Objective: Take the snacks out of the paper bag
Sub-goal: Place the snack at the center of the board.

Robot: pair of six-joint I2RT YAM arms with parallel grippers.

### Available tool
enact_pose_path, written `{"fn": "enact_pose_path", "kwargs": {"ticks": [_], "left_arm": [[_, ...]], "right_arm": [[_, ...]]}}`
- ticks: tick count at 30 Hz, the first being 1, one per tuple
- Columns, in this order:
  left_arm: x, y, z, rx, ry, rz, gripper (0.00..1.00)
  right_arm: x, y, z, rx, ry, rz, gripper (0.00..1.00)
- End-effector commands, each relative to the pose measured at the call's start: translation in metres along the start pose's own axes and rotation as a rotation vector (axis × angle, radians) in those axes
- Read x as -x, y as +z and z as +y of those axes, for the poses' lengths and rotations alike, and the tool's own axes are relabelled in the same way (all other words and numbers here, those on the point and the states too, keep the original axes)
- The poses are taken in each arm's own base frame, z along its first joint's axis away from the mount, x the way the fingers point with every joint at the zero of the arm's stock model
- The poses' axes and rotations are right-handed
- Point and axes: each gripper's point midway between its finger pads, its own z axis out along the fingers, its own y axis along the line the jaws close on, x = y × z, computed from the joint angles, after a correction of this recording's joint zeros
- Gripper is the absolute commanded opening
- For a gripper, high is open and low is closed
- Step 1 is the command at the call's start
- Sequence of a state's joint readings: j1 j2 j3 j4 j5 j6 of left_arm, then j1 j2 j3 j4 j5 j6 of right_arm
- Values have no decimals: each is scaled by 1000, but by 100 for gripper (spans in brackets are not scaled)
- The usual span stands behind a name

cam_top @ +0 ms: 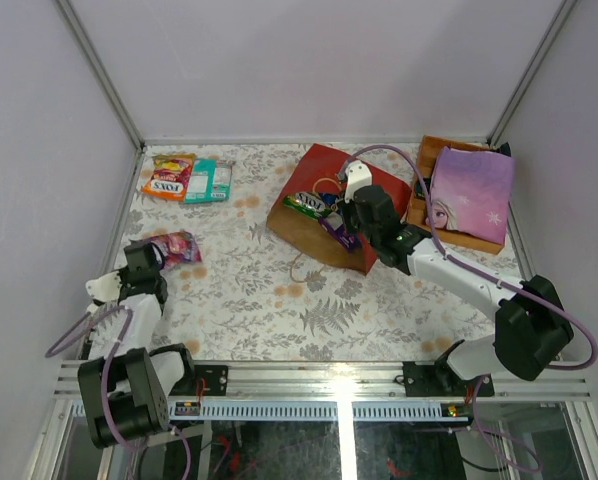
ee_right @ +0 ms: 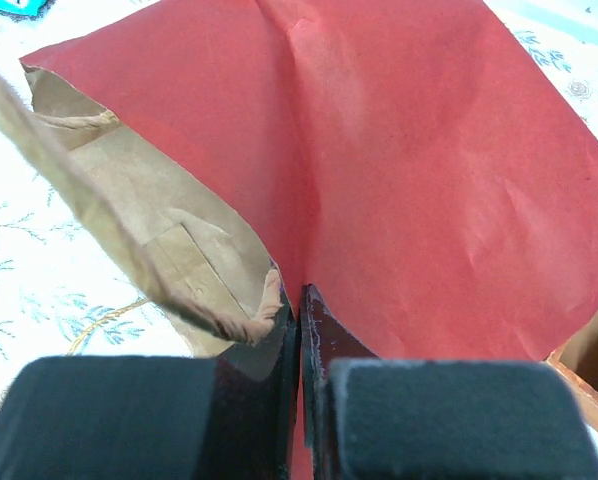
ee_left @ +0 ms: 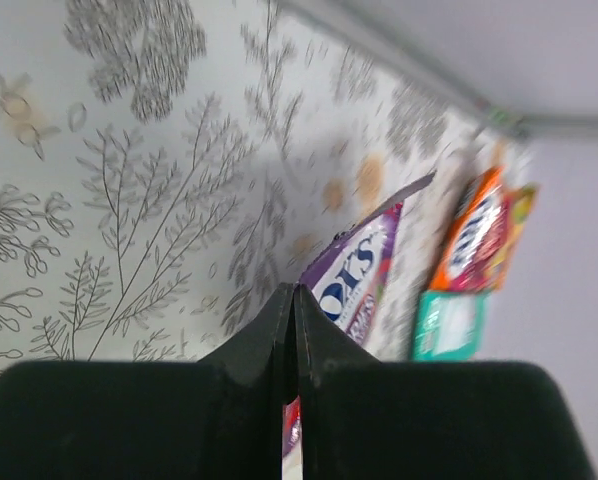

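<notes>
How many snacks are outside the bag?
3. An orange packet and a teal pack lie side by side at the far left. A purple packet is pinched in the left gripper, nearer. Others show in the bag; some may be hidden.

left arm folded, left gripper (ee_left: pixel 294 292) closed well left of the paper bag (cam_top: pixel 322 168), right arm outstretched, right gripper (ee_right: pixel 299 292) closed at its rim

"FOX'S" on orange packet (cam_top: pixel 166 180) | "OX'S", partly hidden, on purple packet (ee_left: pixel 361 272) | other print unreadable
</notes>
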State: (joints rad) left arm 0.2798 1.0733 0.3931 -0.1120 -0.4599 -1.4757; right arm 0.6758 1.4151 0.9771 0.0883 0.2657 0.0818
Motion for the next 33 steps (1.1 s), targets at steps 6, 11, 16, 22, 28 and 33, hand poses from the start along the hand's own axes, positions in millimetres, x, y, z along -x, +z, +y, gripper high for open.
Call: {"fn": "enact_pose_path", "kwargs": {"ticks": [6, 11, 16, 22, 28, 33], "left_arm": [[64, -8, 12, 25, -337, -287, 0], [49, -1, 8, 25, -358, -211, 1], [14, -4, 0, 42, -214, -19, 89], [4, -37, -22, 14, 53, 87, 100], [-22, -63, 11, 19, 382, 192, 100], [-63, -62, 15, -79, 777, 330, 100]], "right_arm": [[33, -10, 16, 90, 59, -95, 0], [34, -13, 13, 80, 52, -98, 0], [33, -13, 13, 79, 50, -97, 0], [34, -15, 11, 74, 48, -102, 0], [33, -13, 15, 89, 56, -100, 0], [32, -12, 18, 105, 59, -94, 0]]}}
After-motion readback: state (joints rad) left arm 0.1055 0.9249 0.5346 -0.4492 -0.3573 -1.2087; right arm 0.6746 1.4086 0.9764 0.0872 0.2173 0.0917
